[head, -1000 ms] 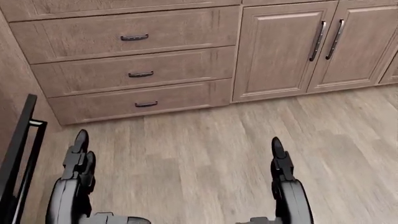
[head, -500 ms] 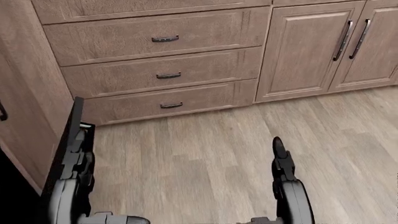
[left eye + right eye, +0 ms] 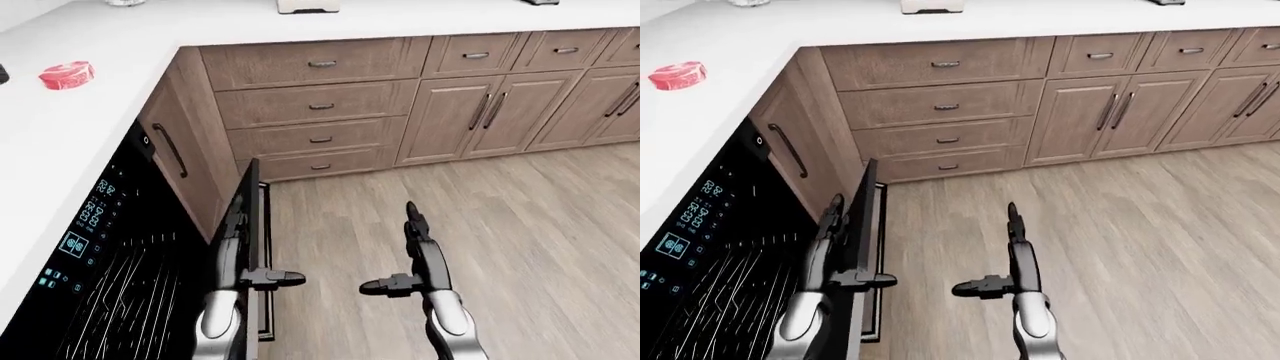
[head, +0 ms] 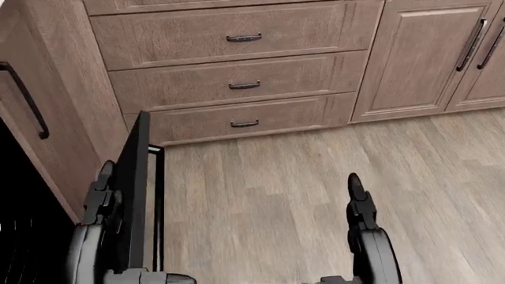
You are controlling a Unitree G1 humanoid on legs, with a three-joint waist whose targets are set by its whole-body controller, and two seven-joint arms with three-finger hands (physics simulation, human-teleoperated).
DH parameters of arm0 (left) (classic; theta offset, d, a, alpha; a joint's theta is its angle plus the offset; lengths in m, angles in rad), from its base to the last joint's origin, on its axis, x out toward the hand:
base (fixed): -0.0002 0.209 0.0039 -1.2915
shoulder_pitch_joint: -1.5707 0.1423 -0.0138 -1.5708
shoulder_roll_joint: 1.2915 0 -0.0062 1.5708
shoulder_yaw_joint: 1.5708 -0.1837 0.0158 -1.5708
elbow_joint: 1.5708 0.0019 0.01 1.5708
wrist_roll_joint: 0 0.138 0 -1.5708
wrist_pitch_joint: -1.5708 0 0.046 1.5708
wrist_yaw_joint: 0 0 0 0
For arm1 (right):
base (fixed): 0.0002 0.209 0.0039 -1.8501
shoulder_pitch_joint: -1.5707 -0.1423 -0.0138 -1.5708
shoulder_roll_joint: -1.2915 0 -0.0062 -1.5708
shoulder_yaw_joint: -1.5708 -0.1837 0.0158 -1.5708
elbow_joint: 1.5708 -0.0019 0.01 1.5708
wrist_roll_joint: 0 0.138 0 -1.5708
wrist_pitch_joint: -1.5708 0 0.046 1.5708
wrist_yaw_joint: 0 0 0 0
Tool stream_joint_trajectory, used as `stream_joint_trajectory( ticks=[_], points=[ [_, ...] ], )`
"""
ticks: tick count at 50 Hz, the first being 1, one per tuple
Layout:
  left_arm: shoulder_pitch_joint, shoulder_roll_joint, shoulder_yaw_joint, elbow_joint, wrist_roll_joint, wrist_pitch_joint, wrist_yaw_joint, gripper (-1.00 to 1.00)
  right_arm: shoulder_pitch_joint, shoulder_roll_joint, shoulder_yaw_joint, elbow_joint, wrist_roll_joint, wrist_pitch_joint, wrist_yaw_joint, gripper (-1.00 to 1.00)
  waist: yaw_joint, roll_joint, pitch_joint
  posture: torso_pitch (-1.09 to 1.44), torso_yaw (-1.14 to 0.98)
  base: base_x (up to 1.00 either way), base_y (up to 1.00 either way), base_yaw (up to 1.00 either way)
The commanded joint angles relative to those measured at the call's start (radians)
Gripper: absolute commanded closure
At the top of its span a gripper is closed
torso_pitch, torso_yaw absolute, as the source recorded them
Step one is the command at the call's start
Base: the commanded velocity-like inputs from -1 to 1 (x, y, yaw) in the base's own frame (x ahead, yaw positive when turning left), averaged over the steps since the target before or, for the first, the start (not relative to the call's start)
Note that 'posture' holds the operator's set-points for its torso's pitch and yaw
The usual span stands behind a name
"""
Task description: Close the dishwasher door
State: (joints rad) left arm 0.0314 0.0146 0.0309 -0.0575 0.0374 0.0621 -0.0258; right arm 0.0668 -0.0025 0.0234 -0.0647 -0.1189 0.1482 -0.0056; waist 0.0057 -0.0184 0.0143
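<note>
**Door ajar, left hand behind it**

Your left hand (image 3: pixel 830 225) sits with fingers straight and open, holding nothing, just beside the inner face of the door (image 3: pixel 866 225), thumb poking past its edge. The door stands about half open at the left of the eye views, apart from the dark dishwasher (image 3: pixel 110 277). Your right hand (image 3: pixel 415 232) hangs open and empty over the floor (image 3: pixel 520 225), well apart from the door.

Unreadable cyan icons on dishwasher panel (image 3: pixel 85 225)
</note>
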Motion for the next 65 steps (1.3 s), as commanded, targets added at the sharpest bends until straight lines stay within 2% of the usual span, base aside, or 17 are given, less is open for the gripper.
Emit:
stream_joint_trajectory(
  ticks=[1, 2, 5, 11, 14, 16, 20, 21, 22, 26, 30, 35, 41, 43, 50, 62, 65],
  points=[
    [-0.036, -0.014, -0.027, -0.106, 0.005, 0.051, 0.012, -1.0, -0.011, 0.0, 0.006, -0.048, -0.002, -0.021, 0.0, -1.0, -0.002, 0.005, -0.018, 0.0, 0.0, 0.0, 0.0, 0.0],
    [-0.044, -0.025, -0.06, -0.135, 0.017, 0.086, 0.013, -1.0, -0.006, -0.001, 0.003, -0.056, 0.0, -0.018, 0.002, -1.0, -0.002, 0.006, -0.02, 0.0, 0.0, 0.0, 0.0, 0.0],
    [-0.075, -0.053, -0.111, -0.111, 0.026, 0.118, 0.034, -1.0, -0.003, -0.002, 0.001, -0.062, 0.001, -0.016, 0.004, -1.0, 0.001, 0.005, -0.024, 0.0, 0.0, 0.0, 0.0, 0.0],
    [-0.104, -0.124, -0.235, 0.094, 0.069, 0.044, 0.083, -1.0, 0.008, -0.002, 0.0, -0.09, 0.001, -0.007, 0.007, -1.0, 0.005, 0.002, -0.033, 0.0, 0.0, 0.0, 0.0, 0.0],
    [-0.151, -0.15, -0.244, 0.2, 0.068, 0.03, 0.095, -1.0, 0.012, -0.002, -0.001, -0.099, 0.001, -0.004, 0.007, -1.0, 0.003, -0.003, -0.033, 0.0, 0.0, 0.0, 0.0, 0.0],
    [-0.221, -0.177, -0.218, 0.357, 0.042, 0.0, 0.106, -1.0, 0.014, -0.001, 0.003, -0.102, -0.002, -0.003, 0.006, -1.0, 0.002, -0.007, -0.031, 0.0, 0.0, 0.0, 0.0, 0.0],
    [-0.262, -0.215, -0.223, 0.631, 0.066, -0.163, 0.129, -1.0, 0.015, -0.001, 0.004, -0.105, -0.001, -0.002, 0.006, -1.0, 0.003, -0.014, -0.031, 0.0, 0.0, 0.0, 0.0, 0.0],
    [-0.285, -0.228, -0.226, 0.782, 0.09, -0.263, 0.147, -1.0, 0.018, -0.001, 0.003, -0.108, 0.001, -0.002, 0.007, -1.0, 0.002, -0.015, -0.032, 0.0, 0.0, 0.0, 0.0, 0.0],
    [-0.301, -0.234, -0.217, 0.841, 0.102, -0.298, 0.151, -1.0, 0.019, -0.001, 0.003, -0.111, 0.001, -0.001, 0.007, -1.0, 0.002, -0.017, -0.032, 0.0, 0.0, 0.0, 0.0, 0.0],
    [-0.427, -0.25, -0.151, 1.274, 0.162, -0.53, 0.206, -1.0, 0.024, -0.002, 0.001, -0.131, 0.002, 0.009, 0.01, -1.0, 0.005, -0.025, -0.036, 0.0, 0.0, 0.0, 0.0, 0.0],
    [-0.426, -0.24, -0.09, 1.398, 0.208, -0.551, 0.207, -1.0, 0.025, -0.002, 0.0, -0.141, 0.003, 0.016, 0.011, -1.0, -0.002, -0.028, -0.036, 0.0, 0.0, 0.0, 0.0, 0.0],
    [-0.41, -0.209, -0.008, 1.432, 0.225, -0.471, 0.18, -1.0, 0.03, -0.003, -0.001, -0.154, 0.004, 0.02, 0.012, -1.0, -0.004, -0.022, -0.033, 0.0, 0.0, 0.0, 0.0, 0.0],
    [-0.445, -0.156, 0.125, 1.439, 0.138, -0.299, 0.131, -1.0, 0.032, -0.002, -0.001, -0.158, 0.003, 0.02, 0.012, -1.0, -0.006, -0.011, -0.032, 0.0, 0.0, 0.0, 0.0, 0.0],
    [-0.463, -0.128, 0.183, 1.441, 0.081, -0.2, 0.117, -1.0, 0.036, -0.002, 0.0, -0.171, 0.003, 0.025, 0.012, -1.0, -0.007, -0.007, -0.032, 0.0, 0.0, 0.0, 0.0, 0.0],
    [-0.509, -0.065, 0.274, 1.442, 0.004, -0.034, 0.148, -1.0, 0.046, -0.002, 0.0, -0.193, 0.002, 0.031, 0.011, -1.0, -0.009, 0.005, -0.03, 0.0, 0.0, 0.0, 0.0, 0.0],
    [-0.544, -0.005, 0.335, 1.442, -0.039, 0.052, 0.229, -1.0, 0.053, -0.002, -0.001, -0.209, 0.002, 0.035, 0.011, -1.0, -0.018, 0.006, -0.035, 0.0, 0.0, 0.0, 0.0, 0.0],
    [-0.55, 0.001, 0.352, 1.442, -0.058, 0.054, 0.275, -1.0, 0.052, -0.002, -0.001, -0.211, 0.002, 0.038, 0.012, -1.0, -0.02, 0.005, -0.037, 0.0, 0.0, 0.0, 0.0, 0.0]
  ],
)
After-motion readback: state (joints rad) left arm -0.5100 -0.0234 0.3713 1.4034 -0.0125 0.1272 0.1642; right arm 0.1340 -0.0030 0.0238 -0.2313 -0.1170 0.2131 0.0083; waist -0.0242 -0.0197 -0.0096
